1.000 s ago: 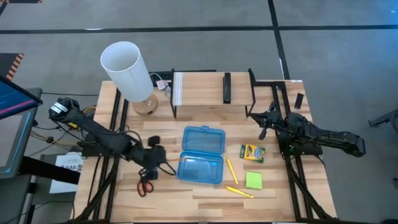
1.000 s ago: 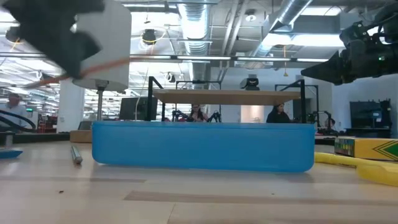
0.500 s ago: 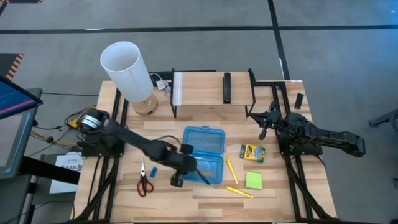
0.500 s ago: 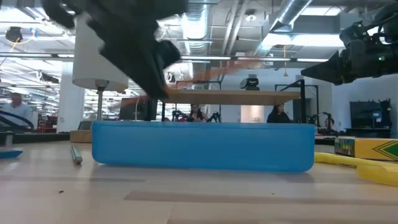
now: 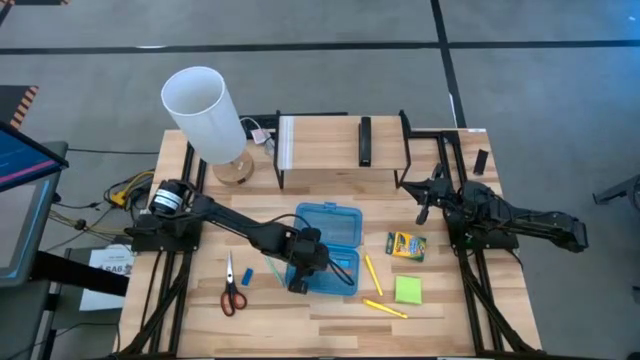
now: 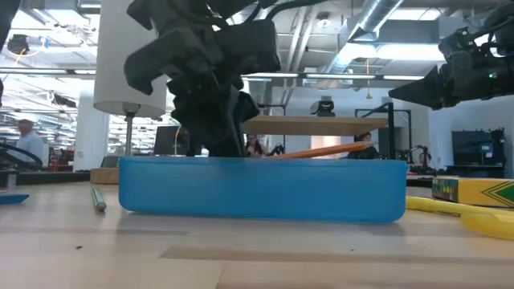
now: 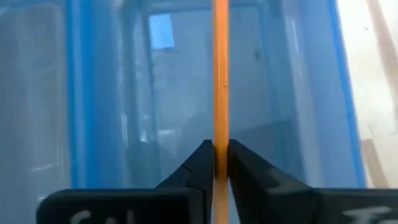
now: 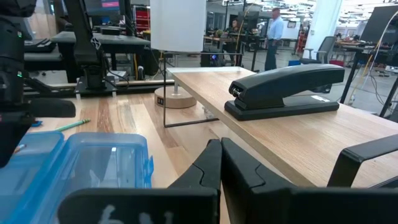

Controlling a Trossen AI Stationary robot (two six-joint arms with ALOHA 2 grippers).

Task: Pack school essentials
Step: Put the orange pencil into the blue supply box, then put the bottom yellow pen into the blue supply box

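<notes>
Orange pencil (image 7: 220,74), light, stiff and slick, is pinched near one end by the left gripper (image 7: 216,163) over the blue case (image 5: 322,250); the right gripper (image 8: 219,163) is parked shut, empty.

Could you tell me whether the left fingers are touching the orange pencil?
Touching: the left wrist view shows both fingers pressed against the orange pencil, over the blue case.

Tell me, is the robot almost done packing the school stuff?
Not nearly. Nothing clearly lies packed in the open blue translucent plastic case yet. In hand: the left hand pinches a long orange pencil over the case's tray. Left on the table: red-handled scissors, a small blue eraser, two yellow pencils, a green-yellow crayon box and a green sticky-note pad. The right hand waits aside.
</notes>
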